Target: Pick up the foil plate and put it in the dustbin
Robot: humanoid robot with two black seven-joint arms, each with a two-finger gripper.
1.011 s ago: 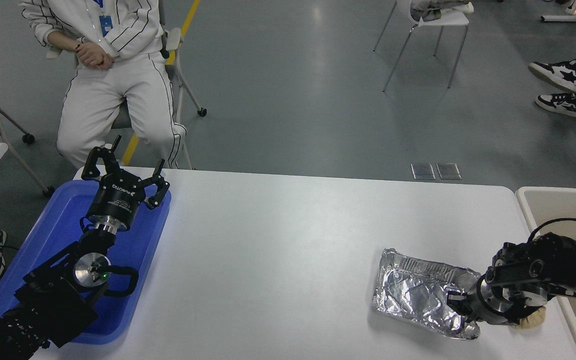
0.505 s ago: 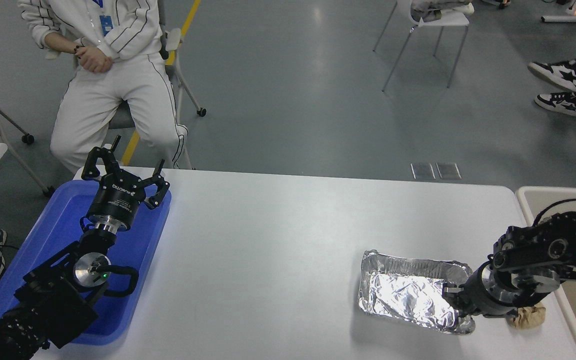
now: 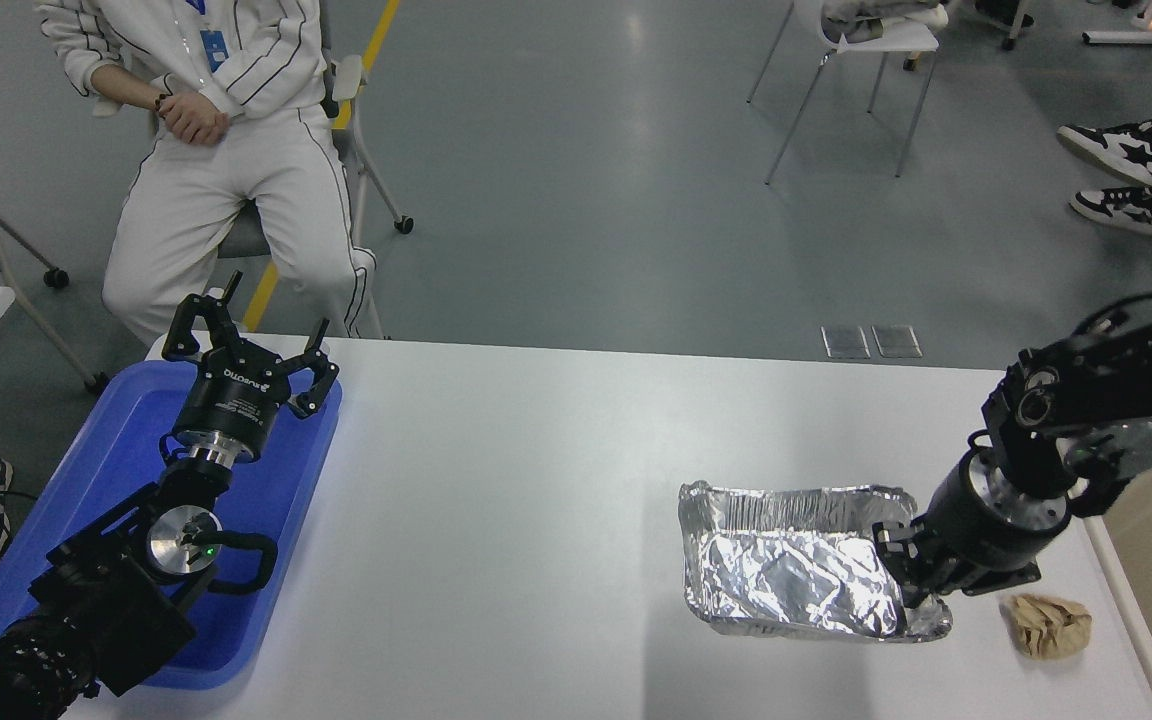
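The foil plate (image 3: 796,565), a shiny crinkled silver tray, hangs tilted a little above the white table at the right, its shadow beneath it. My right gripper (image 3: 904,585) is shut on the plate's right rim, the arm coming in from the right edge. The dustbin (image 3: 1151,560), beige with a pale rim, stands off the table's right end, mostly behind my right arm. My left gripper (image 3: 248,345) is open and parked over the blue tray at the lower left.
A crumpled brown paper wad (image 3: 1048,625) lies on the table just right of the plate. A blue tray (image 3: 116,470) sits at the left end. A person in white sits beyond the far left edge; chairs and another person's shoes are farther back.
My right gripper has risen and moved left and away with the foil plate, lifting it off the table. The paper wad, earlier under the gripper, now lies uncovered. The left arm has not moved.
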